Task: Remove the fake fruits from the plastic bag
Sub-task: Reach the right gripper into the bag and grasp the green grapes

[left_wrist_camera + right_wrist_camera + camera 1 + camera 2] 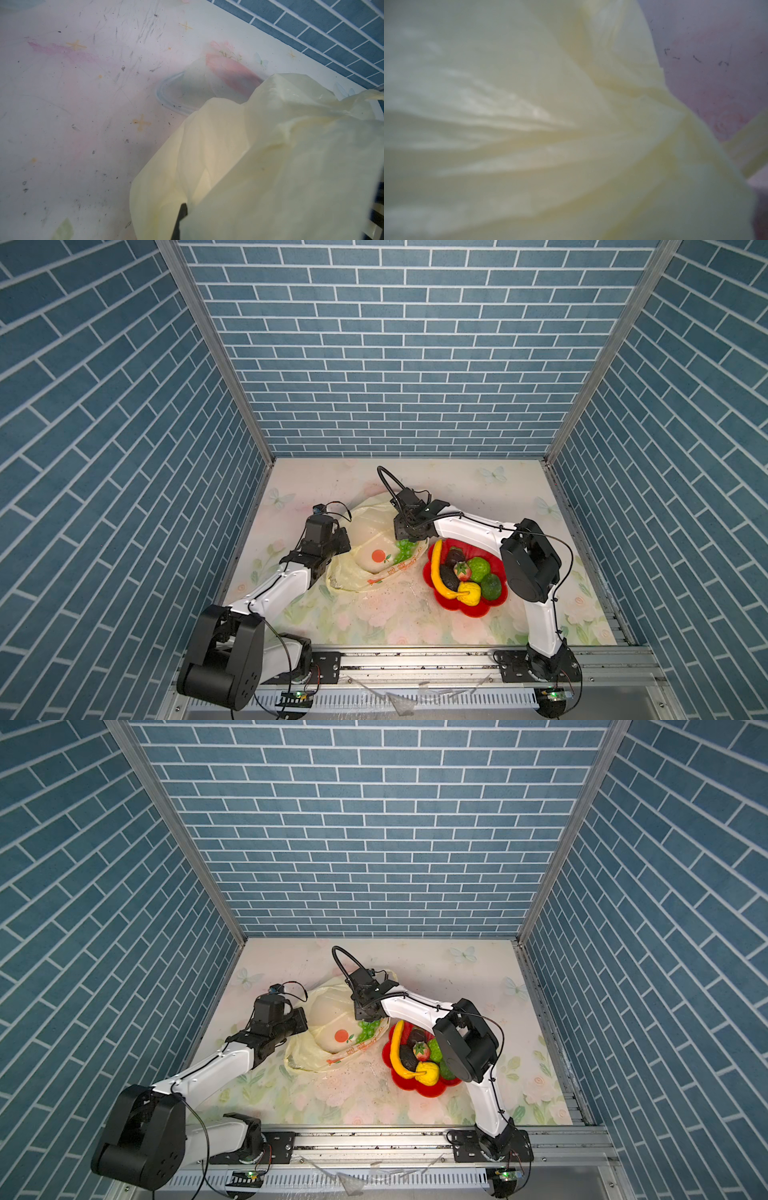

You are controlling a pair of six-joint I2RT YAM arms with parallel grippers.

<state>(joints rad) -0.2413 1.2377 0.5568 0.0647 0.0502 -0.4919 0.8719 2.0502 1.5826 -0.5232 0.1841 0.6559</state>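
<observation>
at centre frame in both top views, the plastic bag (365, 531) is pinched at its left edge by the closed left gripper (345, 540); green grapes (404, 551) are seen in its mouth, under the right gripper (405, 538), whose opening cannot be told.

Crumpled plastic bag (353, 568), green grape bunch (404, 551) at its edge, other fake fruits (478, 569) alongside

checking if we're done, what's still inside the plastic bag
A green grape bunch shows in the plastic bag, right by the right gripper. The rest of the inside is covered by crumpled film and the gripper, so more fruit may be hidden.
</observation>
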